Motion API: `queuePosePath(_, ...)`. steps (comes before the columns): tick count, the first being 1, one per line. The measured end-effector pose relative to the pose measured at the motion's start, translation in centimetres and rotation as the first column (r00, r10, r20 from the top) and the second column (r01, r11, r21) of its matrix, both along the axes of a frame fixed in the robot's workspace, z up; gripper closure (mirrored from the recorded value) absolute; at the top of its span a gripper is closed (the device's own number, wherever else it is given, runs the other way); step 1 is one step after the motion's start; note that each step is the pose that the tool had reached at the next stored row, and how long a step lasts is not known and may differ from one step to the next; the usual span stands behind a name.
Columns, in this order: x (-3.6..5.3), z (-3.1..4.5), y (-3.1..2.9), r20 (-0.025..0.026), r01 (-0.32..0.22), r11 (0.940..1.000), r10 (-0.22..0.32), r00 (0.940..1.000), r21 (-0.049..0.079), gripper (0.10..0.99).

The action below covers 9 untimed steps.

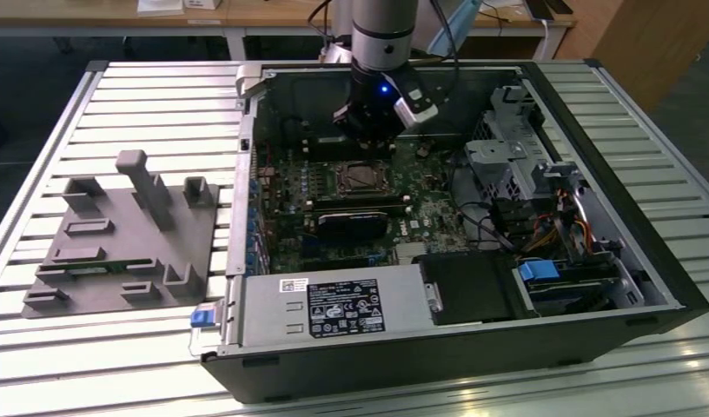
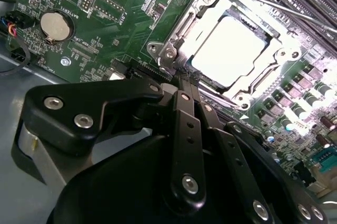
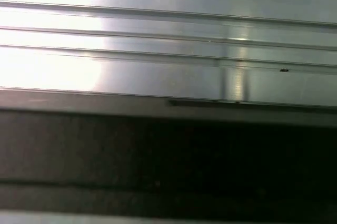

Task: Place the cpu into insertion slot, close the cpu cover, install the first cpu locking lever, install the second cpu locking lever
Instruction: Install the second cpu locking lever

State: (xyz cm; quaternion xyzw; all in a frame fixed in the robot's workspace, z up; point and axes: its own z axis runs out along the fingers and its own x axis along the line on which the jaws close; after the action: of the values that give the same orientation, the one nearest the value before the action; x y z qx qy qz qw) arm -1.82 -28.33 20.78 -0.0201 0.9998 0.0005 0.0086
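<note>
Little printed can be read out clearly in any view.

In the exterior view, a large black-and-white label (image 1: 343, 308) covers the top of the grey power supply (image 1: 274, 317). It lies well apart from the gripper (image 1: 372, 143), at the near end of the case. It carries rows of small symbols and fine print, all too small to make out. A small white sticker (image 1: 294, 284) with a dark code block sits just beside that label.

In the second wrist view, white lettering (image 2: 79, 3) is scattered over the green motherboard (image 2: 131, 3), beyond the fingers (image 2: 185, 113), which are closed together. A curved line of it runs around the coin cell battery (image 2: 55, 26). Most of the characters are too fine to tell.
</note>
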Motion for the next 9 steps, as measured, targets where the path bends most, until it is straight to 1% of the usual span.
queuePosePath(6,0.0,0.01,-0.18,0.0,0.0,1.0,0.0,1.0,0.0,0.98)
queuePosePath(9,0.0,0.33,-0.18,0.0001,0.0,1.0,0.0,1.0,0.0,0.98)
